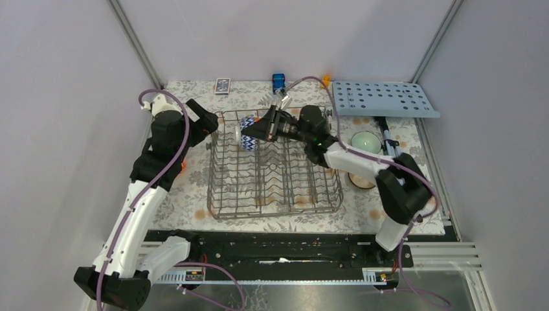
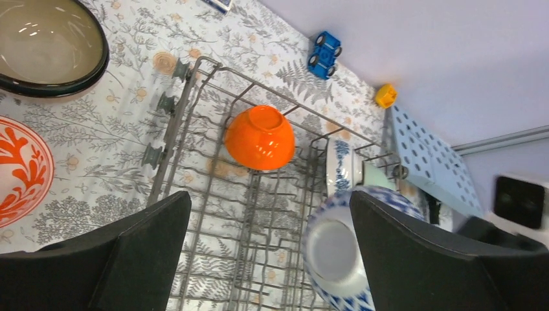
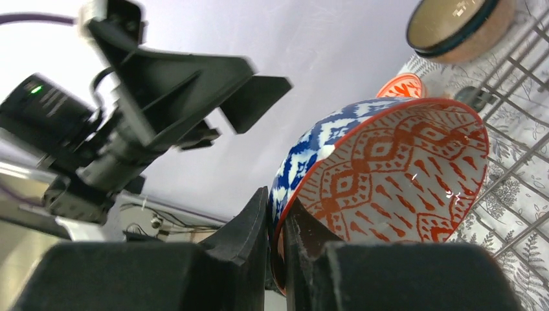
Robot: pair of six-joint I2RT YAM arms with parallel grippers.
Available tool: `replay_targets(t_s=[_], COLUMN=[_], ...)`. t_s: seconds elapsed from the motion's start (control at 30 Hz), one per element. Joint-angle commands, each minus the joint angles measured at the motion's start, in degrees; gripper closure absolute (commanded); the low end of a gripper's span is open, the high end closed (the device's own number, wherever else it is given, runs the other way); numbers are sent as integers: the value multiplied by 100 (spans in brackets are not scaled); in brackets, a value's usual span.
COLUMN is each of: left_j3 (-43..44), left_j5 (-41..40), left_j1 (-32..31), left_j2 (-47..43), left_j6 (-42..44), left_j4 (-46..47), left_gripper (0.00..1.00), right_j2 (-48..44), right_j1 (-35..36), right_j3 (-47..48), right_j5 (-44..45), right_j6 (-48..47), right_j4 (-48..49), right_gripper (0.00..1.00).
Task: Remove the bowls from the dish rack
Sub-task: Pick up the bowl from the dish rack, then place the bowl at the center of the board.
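The grey wire dish rack (image 1: 278,201) stands mid-table. My right gripper (image 3: 275,201) is shut on the rim of a bowl (image 3: 388,175) that is blue-and-white outside and red-patterned inside. It holds the bowl tilted over the rack's far left part (image 1: 248,133). My left gripper (image 2: 270,197) hangs open and empty above the rack, with that bowl (image 2: 340,249) by its right finger (image 2: 440,259). An orange bowl (image 2: 259,136) lies upturned in the rack. A blue-and-white bowl (image 2: 341,165) stands on edge beside a pale green one (image 2: 377,176).
Left of the rack sit a dark-rimmed bowl (image 2: 48,45) and a red-and-white bowl (image 2: 19,168). A pale green bowl (image 1: 366,139) and a brown one (image 1: 359,180) sit on the right. A light-blue board with holes (image 1: 385,98), a blue toy (image 1: 279,80) and a small card (image 1: 223,85) lie at the back.
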Motion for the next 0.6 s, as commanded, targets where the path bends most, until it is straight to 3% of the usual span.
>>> replay_targets(t_s=[0.0, 0.3, 0.5, 0.57], left_j3=[277, 457, 217, -47], left_j5=[112, 79, 915, 1720], left_j1=[25, 29, 30, 29], left_j2=[-155, 33, 227, 121], left_j6=[296, 371, 743, 765], left_j4=[-201, -393, 307, 771], left_gripper=[1, 1, 1, 1], right_j2=[-1300, -3761, -4505, -4648], right_j1=[62, 99, 333, 403], right_j3=[-233, -298, 89, 71], right_j5=[131, 1530, 2828, 3186], right_j6=[-1171, -3509, -4776, -5028], right_j4=[-962, -4473, -6593, -6999], right_gripper=[100, 100, 100, 100])
